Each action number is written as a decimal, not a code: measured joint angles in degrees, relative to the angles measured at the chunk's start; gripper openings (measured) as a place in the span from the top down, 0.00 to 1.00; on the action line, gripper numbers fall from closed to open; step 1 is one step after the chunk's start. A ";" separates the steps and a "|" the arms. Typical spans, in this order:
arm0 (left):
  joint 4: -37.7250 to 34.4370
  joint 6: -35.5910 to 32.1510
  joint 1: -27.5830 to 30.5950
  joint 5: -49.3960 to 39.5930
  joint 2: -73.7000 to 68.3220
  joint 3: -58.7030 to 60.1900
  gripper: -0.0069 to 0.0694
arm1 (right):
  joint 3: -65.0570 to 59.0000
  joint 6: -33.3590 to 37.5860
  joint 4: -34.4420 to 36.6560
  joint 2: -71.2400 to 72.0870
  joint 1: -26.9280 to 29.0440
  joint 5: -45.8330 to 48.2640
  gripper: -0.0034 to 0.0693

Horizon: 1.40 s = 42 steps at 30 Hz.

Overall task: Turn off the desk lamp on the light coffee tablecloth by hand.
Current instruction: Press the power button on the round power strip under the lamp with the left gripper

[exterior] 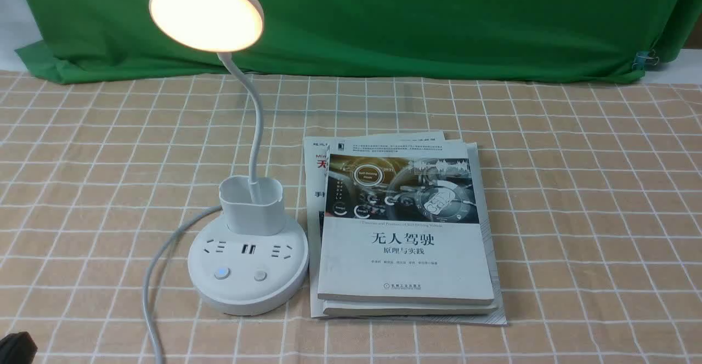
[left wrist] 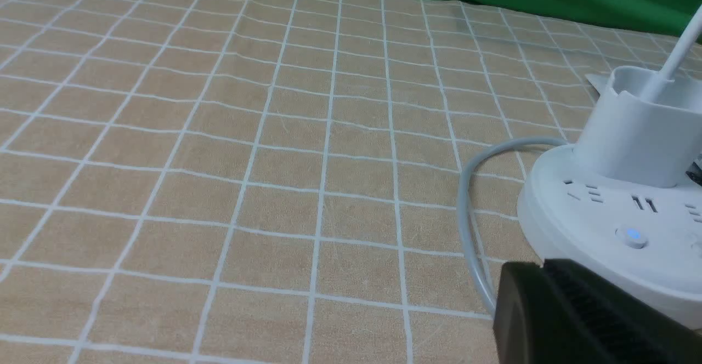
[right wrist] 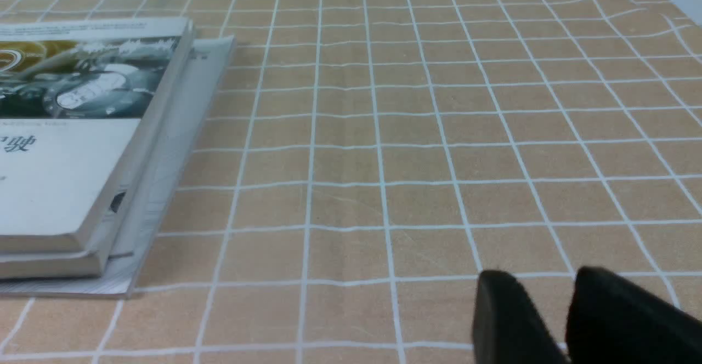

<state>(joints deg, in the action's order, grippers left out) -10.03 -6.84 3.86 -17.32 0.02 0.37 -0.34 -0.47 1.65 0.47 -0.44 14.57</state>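
The white desk lamp stands left of centre on the light coffee tablecloth [exterior: 576, 188]. Its disc head [exterior: 205, 12] glows. The round socket base [exterior: 247, 265] carries the pen cup [exterior: 251, 206] and two buttons: the left one [exterior: 221, 273] glows blue, the right one [exterior: 260, 275] is unlit. The left wrist view shows the base [left wrist: 603, 227] and the blue button [left wrist: 633, 236] just beyond my left gripper [left wrist: 543, 268], whose jaws are shut and empty. Only a black corner of that hand [exterior: 13, 347] shows in the front view. My right gripper [right wrist: 548, 287] is slightly open and empty over bare cloth.
A stack of books [exterior: 406, 227] lies right beside the lamp base; it also shows in the right wrist view [right wrist: 82, 134]. The lamp's white cord [exterior: 156, 260] loops off the base's left side toward the front edge. A green backdrop cloth [exterior: 439, 18] hangs at the back.
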 joint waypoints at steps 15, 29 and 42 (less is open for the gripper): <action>0.00 0.00 0.00 0.05 0.00 0.00 0.90 | 0.00 0.00 0.00 0.00 0.00 0.00 0.62; -30.36 10.92 0.00 19.04 0.00 0.00 0.90 | 0.00 0.00 0.00 0.00 0.00 0.00 0.62; -20.79 8.34 0.00 -7.66 -15.84 -17.79 0.90 | 0.00 0.00 0.00 0.00 0.00 0.00 0.62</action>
<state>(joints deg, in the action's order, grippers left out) -30.82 1.50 3.86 -24.98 -15.82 -17.42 -0.34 -0.47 1.65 0.47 -0.44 14.57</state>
